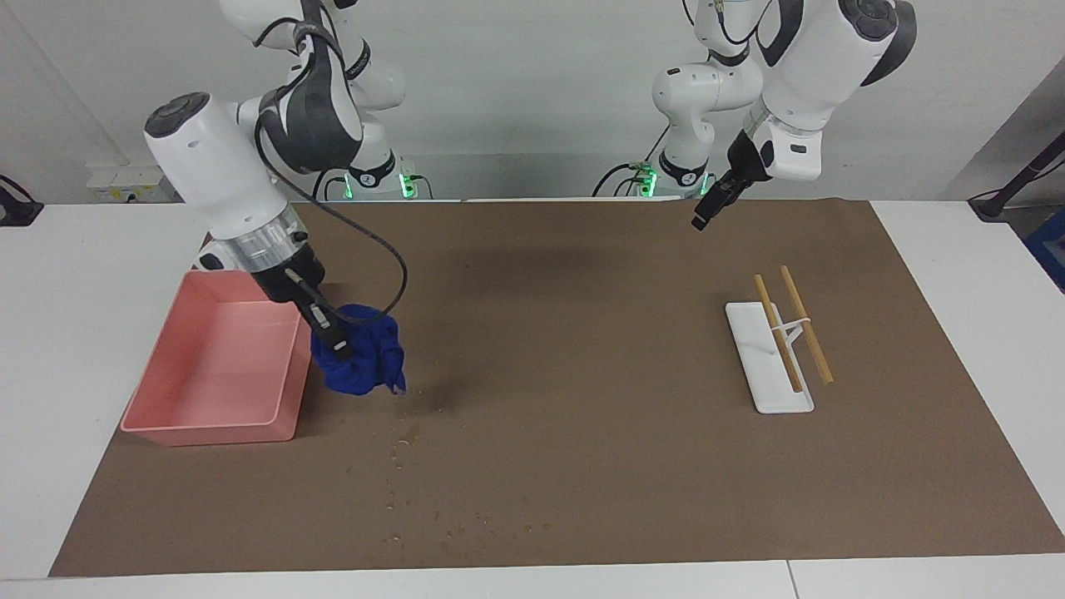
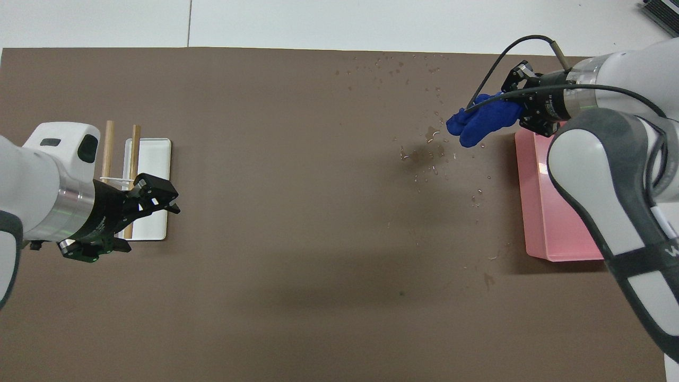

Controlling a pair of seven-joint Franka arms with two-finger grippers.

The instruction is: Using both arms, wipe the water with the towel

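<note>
My right gripper (image 1: 339, 348) is shut on the blue towel (image 1: 366, 359), which hangs bunched just beside the pink tray, well above the brown mat. Its lower edge does not touch the mat. In the overhead view the towel (image 2: 480, 124) sticks out of the right gripper (image 2: 504, 111). The water (image 1: 402, 443) lies as small droplets and wet spots on the mat, just farther from the robots than the towel. It also shows in the overhead view (image 2: 424, 155). My left gripper (image 1: 703, 218) is open and empty, raised near the white rack, and is moving.
An empty pink tray (image 1: 208, 428) stands at the right arm's end of the table (image 2: 551, 233). A white flat rack (image 1: 770, 374) with two wooden sticks lies toward the left arm's end (image 2: 154, 156). More droplets (image 2: 392, 66) are scattered near the mat's edge farthest from the robots.
</note>
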